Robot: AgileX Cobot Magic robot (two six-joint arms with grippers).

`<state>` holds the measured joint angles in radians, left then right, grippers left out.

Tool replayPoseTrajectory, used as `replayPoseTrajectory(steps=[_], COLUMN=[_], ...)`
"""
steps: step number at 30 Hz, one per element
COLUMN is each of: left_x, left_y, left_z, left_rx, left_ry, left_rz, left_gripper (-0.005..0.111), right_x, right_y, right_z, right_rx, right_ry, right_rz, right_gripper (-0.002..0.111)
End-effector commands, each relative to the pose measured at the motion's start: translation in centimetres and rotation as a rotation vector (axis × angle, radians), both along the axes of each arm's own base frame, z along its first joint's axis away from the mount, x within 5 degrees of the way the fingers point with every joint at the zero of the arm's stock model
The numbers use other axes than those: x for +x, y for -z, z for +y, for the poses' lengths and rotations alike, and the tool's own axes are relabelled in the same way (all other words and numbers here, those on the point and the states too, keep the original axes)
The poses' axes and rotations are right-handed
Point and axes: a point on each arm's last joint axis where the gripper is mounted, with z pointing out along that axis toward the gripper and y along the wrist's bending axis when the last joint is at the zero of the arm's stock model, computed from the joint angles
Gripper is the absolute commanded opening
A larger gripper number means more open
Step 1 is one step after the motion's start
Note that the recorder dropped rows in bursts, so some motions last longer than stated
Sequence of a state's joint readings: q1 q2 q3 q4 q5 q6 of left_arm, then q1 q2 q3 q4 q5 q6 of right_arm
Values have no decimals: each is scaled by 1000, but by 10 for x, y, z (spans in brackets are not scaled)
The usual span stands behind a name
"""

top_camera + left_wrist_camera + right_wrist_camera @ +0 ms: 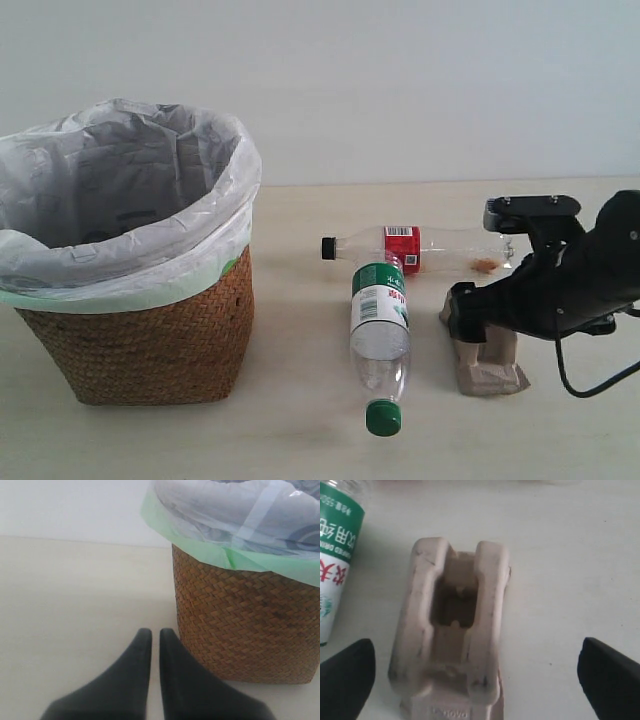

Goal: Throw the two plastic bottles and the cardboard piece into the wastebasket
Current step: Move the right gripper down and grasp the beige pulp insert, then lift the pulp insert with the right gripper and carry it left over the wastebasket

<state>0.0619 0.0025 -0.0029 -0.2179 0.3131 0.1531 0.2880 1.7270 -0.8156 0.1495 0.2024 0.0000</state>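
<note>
The right pincer point(477, 672) hangs spread wide over the cardboard piece point(492, 372) on the tabletop point(300, 440), with the green-capped bottle point(379, 335) and black-capped bottle point(445, 246) lying just beside it. The left pincer point(155, 645), pressed together, is near the wastebasket point(150, 345).

Right gripper point(476, 641) wide open, left gripper point(151, 632) closed.
The right arm point(560, 285) reaches in from the right side of the exterior view, wrist angled downward, its black fingers point(345, 675) spread far apart; the left gripper's dark fingers point(125, 675) nearly touch.
</note>
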Motion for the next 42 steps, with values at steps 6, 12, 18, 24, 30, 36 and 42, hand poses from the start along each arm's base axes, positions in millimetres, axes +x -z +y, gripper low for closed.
replayPoseTrajectory(steps=[6,12,18,24,30,36,42], left_x=[0,0,0,0,0,0,0], left_y=[1,1,1,1,1,1,1], left_z=[0,0,0,0,0,0,0], left_rx=[-6,-6,-6,-6,-6,-6,-6], left_ry=[-6,-6,-6,-6,-6,-6,-6], left_rz=[-2,-2,-2,-2,-2,-2,-2], left_gripper=[6,6,6,6,6,6,6], right_x=[13,15,15,8,-8,-21,-12], right_y=[24,36,36,24,-38,-114,-197], right_z=[2,3,3,2,-2,-5,-3], right_rx=[-9,-17,-17,-19,4,47,50], right_ry=[3,2,2,-7,-39,-56,-71], right_rz=[-43,-38,-36,15,-80,-293,-387], right_gripper=[104,91,11,0,0,0,0])
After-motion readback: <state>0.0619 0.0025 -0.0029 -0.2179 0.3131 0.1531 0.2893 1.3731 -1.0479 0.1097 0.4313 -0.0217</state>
